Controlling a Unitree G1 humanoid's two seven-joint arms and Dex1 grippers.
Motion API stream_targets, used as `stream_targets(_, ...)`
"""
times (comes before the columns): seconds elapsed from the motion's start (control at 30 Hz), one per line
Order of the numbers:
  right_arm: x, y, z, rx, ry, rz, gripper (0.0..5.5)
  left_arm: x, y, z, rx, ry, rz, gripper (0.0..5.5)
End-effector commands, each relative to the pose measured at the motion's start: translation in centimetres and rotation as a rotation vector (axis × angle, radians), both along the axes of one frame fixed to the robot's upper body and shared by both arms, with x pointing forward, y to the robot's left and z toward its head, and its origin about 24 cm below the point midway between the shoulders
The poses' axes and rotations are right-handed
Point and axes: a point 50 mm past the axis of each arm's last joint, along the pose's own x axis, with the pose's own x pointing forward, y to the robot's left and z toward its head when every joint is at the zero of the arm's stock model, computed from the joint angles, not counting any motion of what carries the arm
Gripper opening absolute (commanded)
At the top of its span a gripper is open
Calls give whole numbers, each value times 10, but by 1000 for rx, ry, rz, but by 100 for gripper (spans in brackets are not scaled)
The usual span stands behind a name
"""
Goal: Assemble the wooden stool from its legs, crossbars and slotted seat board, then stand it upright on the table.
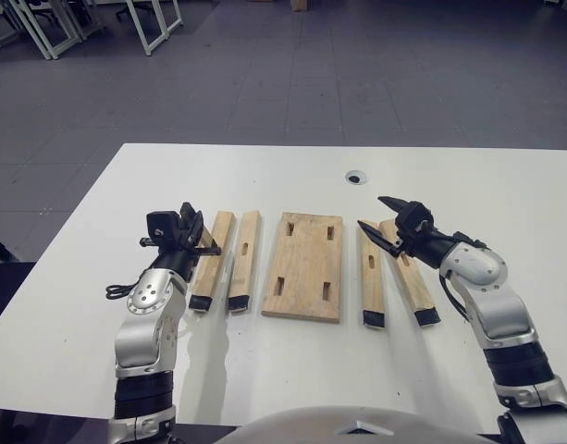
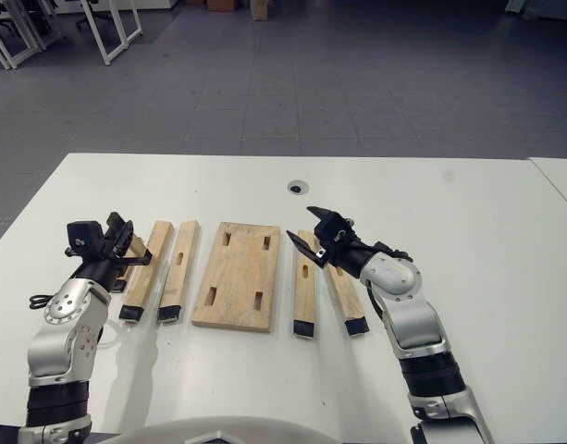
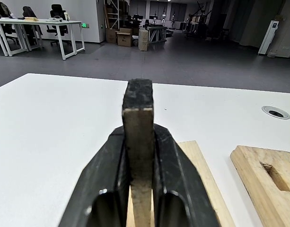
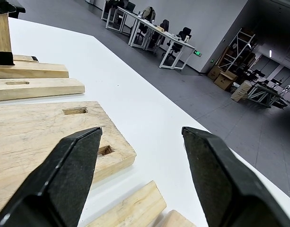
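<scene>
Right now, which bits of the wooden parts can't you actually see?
- Left wrist view: the left jaws cover much of the held wooden piece, so leg or crossbar cannot be told.
- Eye views: the far end of the outer right leg lies behind the open right jaws.
- Right wrist view: the picture's edge and a jaw cut off the seat board; two slots show.

Rough wooden seat board [image 1: 303,265], black-capped wooden crossbar [image 3: 138,137], smooth matt table [image 1: 449,176]
</scene>
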Motion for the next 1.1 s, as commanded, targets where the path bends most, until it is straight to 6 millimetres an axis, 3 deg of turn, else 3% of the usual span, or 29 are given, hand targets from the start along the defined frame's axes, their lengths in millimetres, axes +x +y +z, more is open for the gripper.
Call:
stream_targets(0.03,0,-1,1,-6,-3,-13,311,-4,1,-18,17,118,3,43)
stream_targets(0.3,0,-1,0,1,10,-22,311,12,0,3,-18,90,-23,43)
stream_targets(0.43,-1,0,0,2,10,-19,311,9,2,11,0,51,-7,117)
stream_targets(0.6,-2,1,-1,5,14,-22,311,2,4,65,57,-133,-20,196)
stream_targets(0.7,-3,1,-2,8,18,-22,311,2,8,104,81,-250,-14,196)
stream_targets(0.8,-3,1,-3,9,17,-28,311,17,15,133,8,-318,-8,196)
stream_targets(0.87,-3,2,-3,11,16,-30,311,34,17,133,-27,-277,-22,196)
stream_targets(0.97,-3,4,-2,12,13,-27,311,58,16,115,-81,-153,-42,196)
stream_targets(1.1,-4,5,-3,9,11,-21,311,68,17,93,-126,-61,-17,196)
